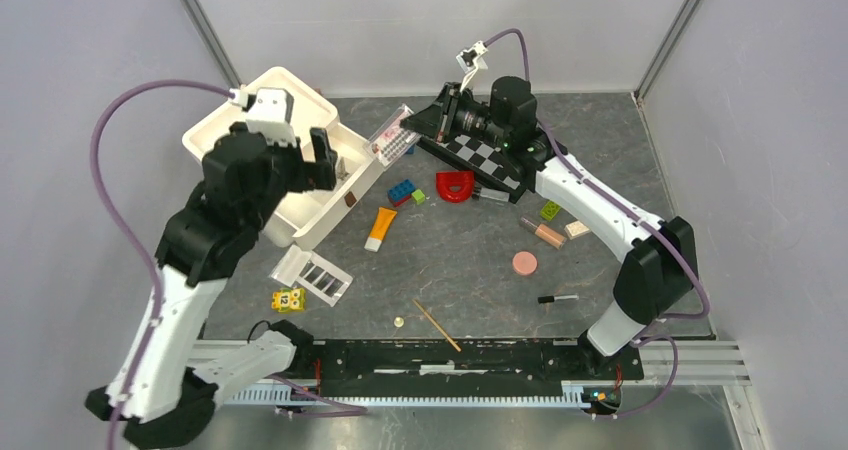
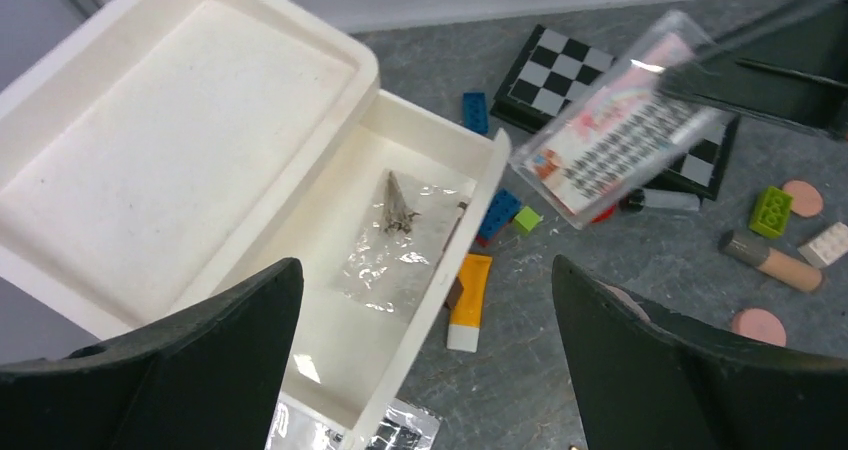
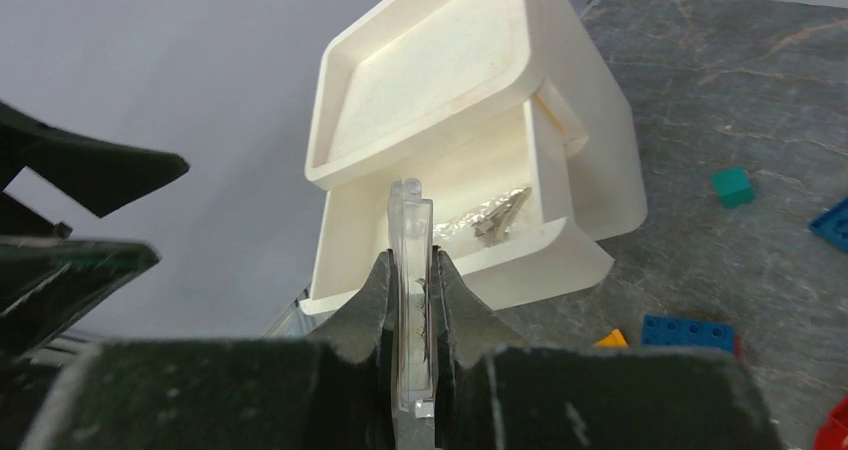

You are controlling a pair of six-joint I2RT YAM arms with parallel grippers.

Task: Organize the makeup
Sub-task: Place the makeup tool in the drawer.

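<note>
Flat clear case (image 2: pixel 600 160), pink-backed; rows of dark dots.

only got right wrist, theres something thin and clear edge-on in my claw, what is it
Observer: A flat clear case with rows of small dark pieces over a pink card; the right claw pinches one end.
Operator: wheres the other arm
Observer: The left claw is open and hovers above the white box.
Operator: what makeup is out on the table
Observer: An orange tube, a pink disc and a black pencil, among others.
</note>
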